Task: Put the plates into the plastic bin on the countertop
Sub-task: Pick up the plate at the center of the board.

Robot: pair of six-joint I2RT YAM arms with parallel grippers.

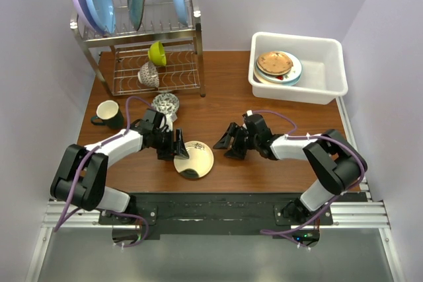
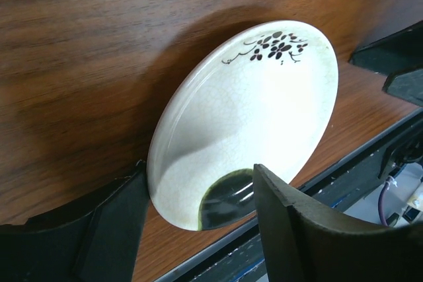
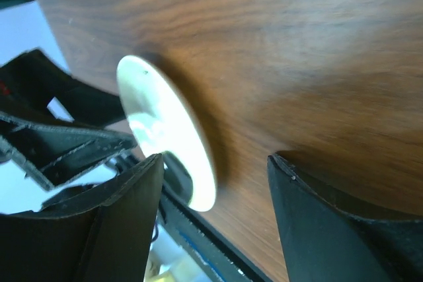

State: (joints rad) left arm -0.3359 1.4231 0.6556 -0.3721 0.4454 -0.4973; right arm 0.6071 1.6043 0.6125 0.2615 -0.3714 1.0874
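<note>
Risk, slip: cream plate (image 1: 193, 158) sat close to the near edge of the countertop (image 1: 225, 90). Your left gripper (image 1: 178, 144) only met its left rim, so the glazed edge could have skated out if you closed off-centre.
Risk, drop-off: a shove toward the near side could have pushed the plate off the wood.
Risk, clash: your right gripper (image 1: 228, 144) hung just right of the plate, facing the left one. With both moving in, fingers could have knocked together or flipped the plate.
Risk, bin: plastic bin (image 1: 299, 94) was far right, well apart from the plate, with stacked plates (image 1: 277, 64) in its left half. A hard set-down could have chipped them.
Left arm pose: reached in low from near left, wrist turned toward centre.
Left jaws: apart, plate's edge between them. One finger looked to touch the rim, but you had no clear clamp.
Right arm pose: elbow folded at near right, forearm running left, wrist low.
Right jaws: apart, nothing between them, bare wood beyond.
Plate location: near centre, between your two grippers, not in the bin. Flat or tipped, can't tell.
</note>
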